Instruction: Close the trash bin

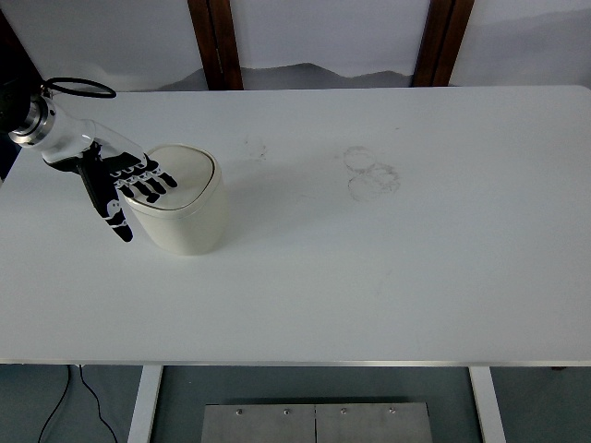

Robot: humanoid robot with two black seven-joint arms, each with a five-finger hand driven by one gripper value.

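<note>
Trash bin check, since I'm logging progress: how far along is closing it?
Mostly done: the trash bin lid looks flat, no gap showing. In hand: the left hand rests spread on its left part. Left: lifting the hand clear.

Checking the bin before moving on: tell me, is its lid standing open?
No, the lid lies flat on the trash bin, with the left hand spread over its left edge.
</note>
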